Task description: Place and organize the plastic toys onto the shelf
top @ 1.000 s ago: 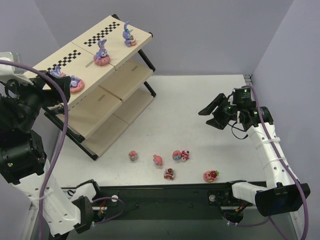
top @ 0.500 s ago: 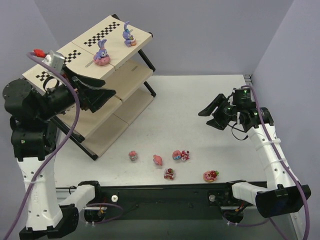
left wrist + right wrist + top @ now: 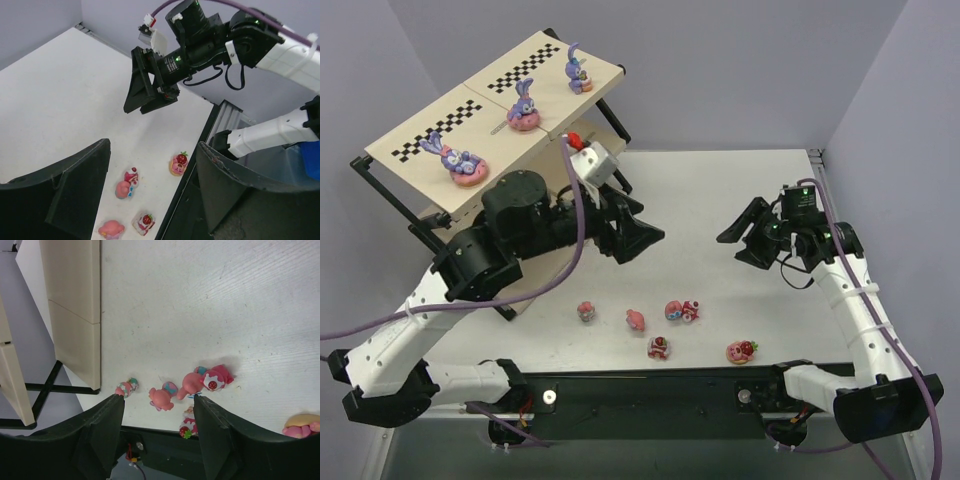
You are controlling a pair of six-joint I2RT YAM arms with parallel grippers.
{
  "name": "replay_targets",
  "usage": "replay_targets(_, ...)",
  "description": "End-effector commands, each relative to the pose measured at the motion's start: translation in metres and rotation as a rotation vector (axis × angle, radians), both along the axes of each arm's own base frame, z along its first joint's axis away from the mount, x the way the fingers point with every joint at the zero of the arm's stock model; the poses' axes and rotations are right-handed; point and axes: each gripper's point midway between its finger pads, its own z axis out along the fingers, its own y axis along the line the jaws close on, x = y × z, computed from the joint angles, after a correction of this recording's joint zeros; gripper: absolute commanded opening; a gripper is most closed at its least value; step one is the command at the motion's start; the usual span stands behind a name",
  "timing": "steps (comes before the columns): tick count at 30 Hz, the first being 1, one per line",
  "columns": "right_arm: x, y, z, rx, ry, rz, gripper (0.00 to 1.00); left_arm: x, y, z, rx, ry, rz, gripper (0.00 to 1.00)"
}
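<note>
The shelf (image 3: 440, 130) stands at the back left with three purple bunnies on its checkered top board: left (image 3: 460, 160), middle (image 3: 523, 106), right (image 3: 577, 70). Several pink and red toys lie on the table near the front edge, among them a small one (image 3: 586, 311), a pink one (image 3: 636, 320), a pair (image 3: 681, 310) and a strawberry-topped donut (image 3: 741, 351). My left gripper (image 3: 642, 236) is open and empty, above the table beside the shelf; its wrist view shows the donut toy (image 3: 178, 164) and the pair (image 3: 126, 184) below. My right gripper (image 3: 742, 236) is open and empty at the right.
The shelf's lower boards (image 3: 75, 305) show at the left of the right wrist view, with the pink toys (image 3: 162, 395) between my fingers' outlines. The table's black front rail (image 3: 650, 385) runs just in front of the toys. Grey walls enclose the table.
My left arm has swung from the shelf's left end to the right and out over the table. The left bunny stays on the top board. The right arm has barely moved.
</note>
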Motion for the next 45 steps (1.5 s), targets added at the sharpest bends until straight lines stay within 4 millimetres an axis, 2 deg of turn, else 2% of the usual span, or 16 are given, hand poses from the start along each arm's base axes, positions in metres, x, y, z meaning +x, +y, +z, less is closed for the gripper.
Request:
replay_targets(1, -0.013, -0.006, -0.009, -0.067, -0.009, 0.047, 0.59, 0.018, -0.005, -0.005, 0.038, -0.115, 0.160, 0.79)
replay_targets(2, -0.013, -0.007, -0.011, -0.075, -0.014, 0.053, 0.59, 0.015, -0.011, -0.007, 0.031, -0.119, 0.153, 0.79)
replay_targets(3, -0.015, -0.008, -0.014, -0.086, -0.016, 0.060, 0.60, 0.017, -0.015, -0.024, 0.059, -0.104, 0.152, 0.80)
replay_targets(5, -0.017, -0.006, -0.018, -0.115, -0.035, 0.115, 0.60, 0.019, -0.023, -0.038, 0.058, -0.088, 0.152, 0.86)
replay_targets(7, -0.018, -0.003, -0.026, -0.148, -0.036, 0.154, 0.61, 0.024, -0.030, -0.070, 0.106, -0.043, 0.158, 0.88)
replay_targets(9, -0.023, 0.009, -0.033, -0.197, -0.046, 0.239, 0.62, 0.031, -0.035, -0.092, 0.142, -0.016, 0.186, 0.90)
replay_targets(11, -0.025, 0.011, -0.043, -0.268, -0.044, 0.267, 0.62, 0.035, -0.037, -0.116, 0.187, 0.019, 0.205, 0.93)
replay_targets(12, -0.030, 0.024, -0.048, -0.291, -0.049, 0.329, 0.63, 0.039, -0.038, -0.127, 0.211, 0.030, 0.221, 0.97)
replay_targets(14, -0.035, 0.032, -0.062, -0.334, -0.041, 0.378, 0.64, 0.041, -0.039, -0.145, 0.242, 0.053, 0.229, 0.97)
replay_targets(17, -0.041, 0.056, -0.082, -0.348, -0.051, 0.491, 0.65, 0.043, -0.036, -0.165, 0.287, 0.076, 0.252, 0.97)
replay_targets(20, -0.042, 0.077, -0.092, -0.364, -0.089, 0.586, 0.63, 0.046, -0.025, -0.177, 0.334, 0.087, 0.298, 0.97)
replay_targets(24, -0.048, 0.093, -0.105, -0.376, -0.065, 0.648, 0.57, 0.049, 0.001, -0.174, 0.357, 0.051, 0.371, 0.97)
replay_targets(28, -0.053, 0.103, -0.114, -0.406, -0.069, 0.692, 0.56, 0.047, 0.014, -0.163, 0.326, 0.021, 0.388, 0.97)
replay_targets(30, -0.056, 0.106, -0.117, -0.419, -0.073, 0.722, 0.54, 0.044, 0.016, -0.158, 0.298, 0.022, 0.384, 0.97)
replay_targets(35, -0.065, 0.112, -0.126, -0.451, -0.072, 0.784, 0.51, 0.041, 0.017, -0.163, 0.277, 0.057, 0.389, 0.97)
replay_targets(45, -0.073, 0.116, -0.151, -0.539, -0.029, 0.812, 0.33, 0.037, 0.020, -0.166, 0.260, 0.087, 0.387, 0.97)
